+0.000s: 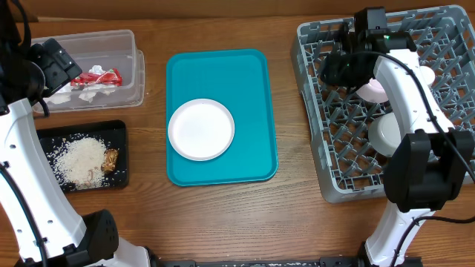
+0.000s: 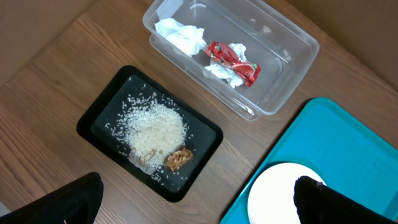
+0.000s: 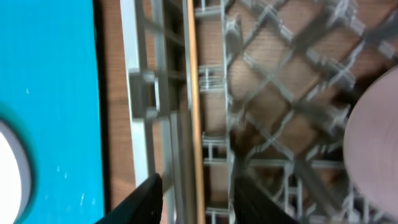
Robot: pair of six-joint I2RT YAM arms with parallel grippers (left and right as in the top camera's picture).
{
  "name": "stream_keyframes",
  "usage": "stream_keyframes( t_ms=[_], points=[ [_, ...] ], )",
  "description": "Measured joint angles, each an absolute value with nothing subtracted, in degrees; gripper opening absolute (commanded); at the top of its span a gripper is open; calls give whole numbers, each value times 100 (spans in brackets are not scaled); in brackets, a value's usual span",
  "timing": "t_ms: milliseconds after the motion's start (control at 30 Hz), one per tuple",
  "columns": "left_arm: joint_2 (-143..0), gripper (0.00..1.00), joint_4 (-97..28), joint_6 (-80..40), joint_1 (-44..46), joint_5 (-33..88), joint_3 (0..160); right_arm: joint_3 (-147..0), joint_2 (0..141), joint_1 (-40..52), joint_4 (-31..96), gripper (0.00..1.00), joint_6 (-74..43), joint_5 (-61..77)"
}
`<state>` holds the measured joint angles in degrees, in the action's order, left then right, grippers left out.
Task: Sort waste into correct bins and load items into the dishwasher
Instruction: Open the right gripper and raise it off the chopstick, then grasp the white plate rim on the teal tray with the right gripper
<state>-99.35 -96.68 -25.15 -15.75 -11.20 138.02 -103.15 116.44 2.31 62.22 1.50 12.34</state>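
The clear tub (image 1: 89, 67) holds the crumpled white napkin (image 2: 180, 36) and the red-and-white wrapper (image 2: 233, 62). Rice (image 2: 155, 129) and a brown chunk (image 2: 179, 158) lie in the black tray (image 1: 119, 133). A white plate (image 1: 200, 129) rests on the teal tray. My left gripper (image 2: 199, 205) hovers open above the table between the black tray and the plate, with nothing in it. My right gripper (image 3: 199, 202) is open over the left side of the grey dish rack (image 1: 312, 111). The rack's edge shows between its fingers without being clamped. White dishes (image 1: 386, 133) sit in the rack.
The teal serving tray (image 1: 252, 81) lies mid-table between the bins and the rack. A pale round dish (image 3: 373, 143) stands in the rack to the right of my right gripper. Bare wooden tabletop (image 1: 223, 222) runs along the front.
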Motion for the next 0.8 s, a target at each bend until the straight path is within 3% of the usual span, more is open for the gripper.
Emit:
stream_keyframes(
  t_ms=[233,333,433,467,700,800],
  points=[
    [-9935,100,-9668,-2515,-1575,-1122,13802,-10512,11404,399,6377,41,-150,1697],
    [-9935,100,-9668,-2515,-1575,-1122,13802,-10525,11107,718,6372,49,-357,1798],
    [-9935,100,-9668,-2515,-1575,-1120,13802,-10602,10879,1245,6340,93,-513,1863],
    [-9935,100,-9668,-2515,-1575,-1120,13802,-10613,10836,1441,6285,96,-493,1863],
    [-9935,100,-9668,-2515,-1575,-1120,13802,-10370,10932,2766,5704,98,-1081,1146],
    [-9935,100,-9668,-2515,-1575,-1122,13802,-10158,11242,3118,5428,92,-1520,790]
  ],
)
